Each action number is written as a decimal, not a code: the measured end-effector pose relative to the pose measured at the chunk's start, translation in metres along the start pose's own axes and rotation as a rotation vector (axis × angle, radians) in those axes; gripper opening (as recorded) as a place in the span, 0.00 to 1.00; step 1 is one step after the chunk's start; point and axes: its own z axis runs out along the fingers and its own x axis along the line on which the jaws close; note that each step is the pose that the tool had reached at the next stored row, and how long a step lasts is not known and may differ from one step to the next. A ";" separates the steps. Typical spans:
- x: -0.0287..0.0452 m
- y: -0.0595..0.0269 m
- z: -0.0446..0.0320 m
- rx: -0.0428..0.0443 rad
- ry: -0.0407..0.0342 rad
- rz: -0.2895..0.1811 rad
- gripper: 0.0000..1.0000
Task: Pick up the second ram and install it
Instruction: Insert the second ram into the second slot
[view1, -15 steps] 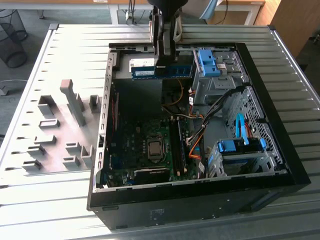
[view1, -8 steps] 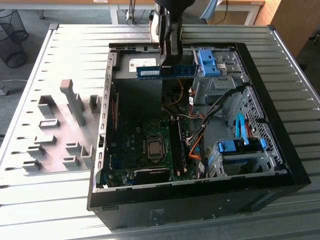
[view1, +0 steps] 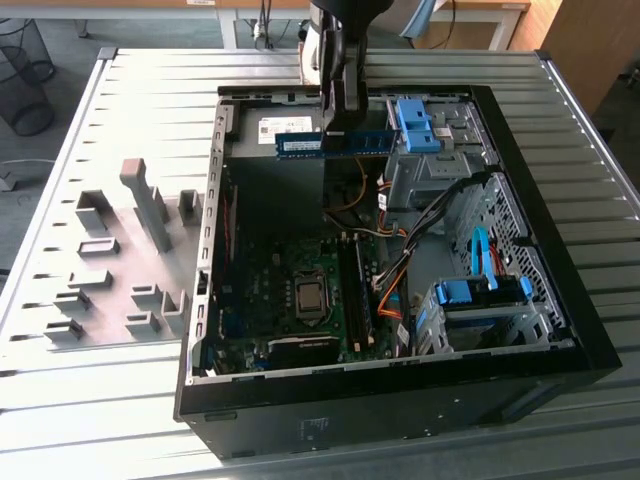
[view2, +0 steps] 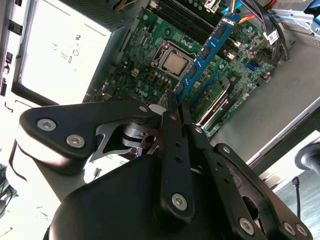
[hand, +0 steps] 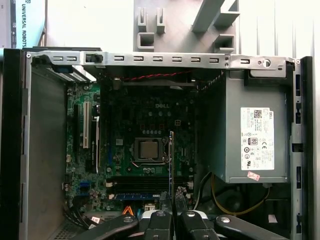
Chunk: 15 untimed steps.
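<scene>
A white printed label (hand: 257, 139) sits on the grey power supply (hand: 235, 120). The white sticker (view1: 300, 146) on the second ram (view1: 368, 141) is too small to read.

- black computer case (view1: 400, 425), lying open on the slatted tabletop (view1: 90, 410)
- green motherboard (view1: 265, 290) with bare processor (view1: 311, 297) inside
- grey holder blocks (view1: 150, 205) beside the case

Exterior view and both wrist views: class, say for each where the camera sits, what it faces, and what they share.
Exterior view: off the arm, high, looking down into the open case; the claw holds the second ram over it.
First wrist view: on the arm, facing the motherboard; claw shows.
Second wrist view: on the arm, slanting along the claw.
Shared: all show the second ram.
</scene>
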 end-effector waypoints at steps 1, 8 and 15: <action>0.0000 0.0000 0.0000 0.0001 -0.0001 0.000 0.14; 0.0000 0.0000 0.0000 0.0005 -0.0004 0.010 0.14; 0.0000 0.0000 0.0002 0.0021 -0.0015 0.043 0.14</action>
